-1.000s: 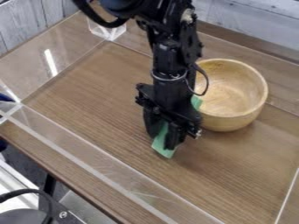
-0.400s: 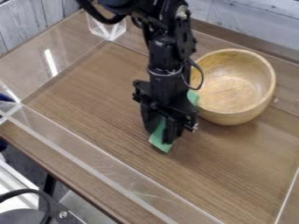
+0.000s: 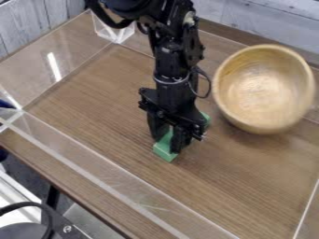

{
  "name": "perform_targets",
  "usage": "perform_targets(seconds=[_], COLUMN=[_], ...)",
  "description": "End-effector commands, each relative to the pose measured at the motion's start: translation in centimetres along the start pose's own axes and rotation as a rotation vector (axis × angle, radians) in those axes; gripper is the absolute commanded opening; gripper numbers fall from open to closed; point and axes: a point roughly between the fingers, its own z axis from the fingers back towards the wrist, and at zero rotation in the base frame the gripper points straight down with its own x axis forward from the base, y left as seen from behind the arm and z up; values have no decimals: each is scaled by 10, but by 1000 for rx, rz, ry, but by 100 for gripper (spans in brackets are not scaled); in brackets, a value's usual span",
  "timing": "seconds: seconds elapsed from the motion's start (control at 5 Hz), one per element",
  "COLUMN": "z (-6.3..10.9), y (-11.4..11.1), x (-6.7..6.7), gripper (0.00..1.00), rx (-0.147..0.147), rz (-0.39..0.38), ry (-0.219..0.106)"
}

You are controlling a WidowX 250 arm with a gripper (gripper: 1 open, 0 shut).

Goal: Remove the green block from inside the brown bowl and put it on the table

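Green block [image 3: 166, 147] clamped between fingers [image 3: 162, 133].

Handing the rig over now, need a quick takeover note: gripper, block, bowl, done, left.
Gripper: shut on the green block, pointing straight down.
Green block: out of the bowl, its lower end at or just above the table; contact not clear.
Brown bowl: empty, right of the arm, tipped so its inside faces the camera.
Done: block removed from the bowl.
Left: set the block on the table, open, retract.
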Motion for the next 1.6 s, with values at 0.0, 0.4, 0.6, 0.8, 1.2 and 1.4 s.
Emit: perform_targets(seconds=[0.0,0.4,0.6,0.8,1.2,1.4], z=[-2,-2,-2,-2,-2,-2], y=[6,11,13,16,19,20], x=[-3,-4,-5,-6,-7,-8], gripper=[0,0,0,0,0,0], rx=[2,-1,-2,-3,-9,-12], rz=[7,21,28,36,47,51], ry=[11,23,29,34,45,50])
